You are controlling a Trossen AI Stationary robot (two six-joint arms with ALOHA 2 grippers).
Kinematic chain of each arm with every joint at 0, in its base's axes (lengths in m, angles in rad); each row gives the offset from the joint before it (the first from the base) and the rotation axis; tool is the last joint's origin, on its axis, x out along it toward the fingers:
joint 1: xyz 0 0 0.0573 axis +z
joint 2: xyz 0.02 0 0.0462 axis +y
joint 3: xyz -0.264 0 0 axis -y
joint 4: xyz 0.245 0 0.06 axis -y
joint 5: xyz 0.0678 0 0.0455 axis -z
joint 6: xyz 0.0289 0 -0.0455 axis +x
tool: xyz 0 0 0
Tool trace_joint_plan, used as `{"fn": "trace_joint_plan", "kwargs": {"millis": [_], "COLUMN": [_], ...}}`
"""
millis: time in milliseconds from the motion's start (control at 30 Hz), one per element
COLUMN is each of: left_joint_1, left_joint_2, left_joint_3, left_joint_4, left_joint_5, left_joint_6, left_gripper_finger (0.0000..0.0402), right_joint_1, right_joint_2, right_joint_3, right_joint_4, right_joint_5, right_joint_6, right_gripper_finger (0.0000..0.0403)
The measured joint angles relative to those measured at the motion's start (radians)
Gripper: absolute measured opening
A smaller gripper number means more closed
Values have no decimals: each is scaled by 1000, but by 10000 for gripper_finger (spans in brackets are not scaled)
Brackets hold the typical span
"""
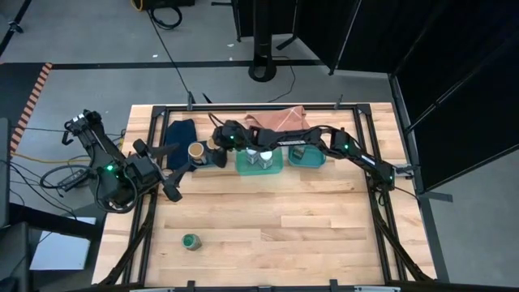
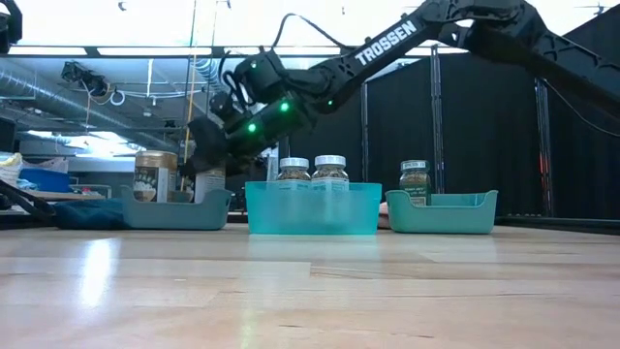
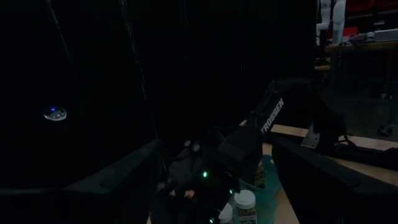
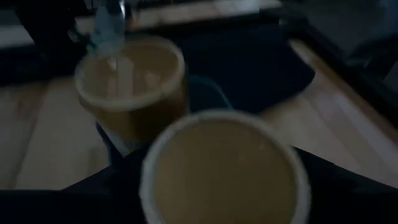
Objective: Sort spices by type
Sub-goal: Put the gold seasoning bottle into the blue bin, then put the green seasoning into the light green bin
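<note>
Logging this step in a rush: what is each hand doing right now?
Left hand: open, holding nothing, near the table's left edge.
Right hand: over the left tray, around a tan-lidded jar; grip cannot be told.

The word "TROSSEN" stands in white capitals along the right arm in the low view. In the left wrist view the same arm carries the word running up its side, dim but apparently the same brand. The jars bear printed labels, yet their lettering is too small to read. No other text or number is legible.
</note>
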Motion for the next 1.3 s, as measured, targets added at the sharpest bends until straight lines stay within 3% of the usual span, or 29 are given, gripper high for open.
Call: {"fn": "trace_joint_plan", "kwargs": {"millis": [367, 633, 867, 1300], "left_joint_1": [0, 0, 0, 0], "left_joint_2": [0, 0, 0, 0], "left_joint_3": [0, 0, 0, 0], "left_joint_4": [0, 0, 0, 0], "left_joint_5": [0, 0, 0, 0], "left_joint_6": [1, 2, 2, 2], "left_gripper_finger": [308, 308, 308, 308], "right_joint_1": [-3, -3, -3, -5], "right_joint_2": [4, 4, 2, 0], "right_joint_3": [-3, 6, 100, 368], "right_joint_4": [-15, -16, -65, -378], "right_joint_5": [-6, -13, -13, -14], "right_joint_6": [1, 0, -44, -223], "right_gripper_finger": [312, 341, 356, 358]}}
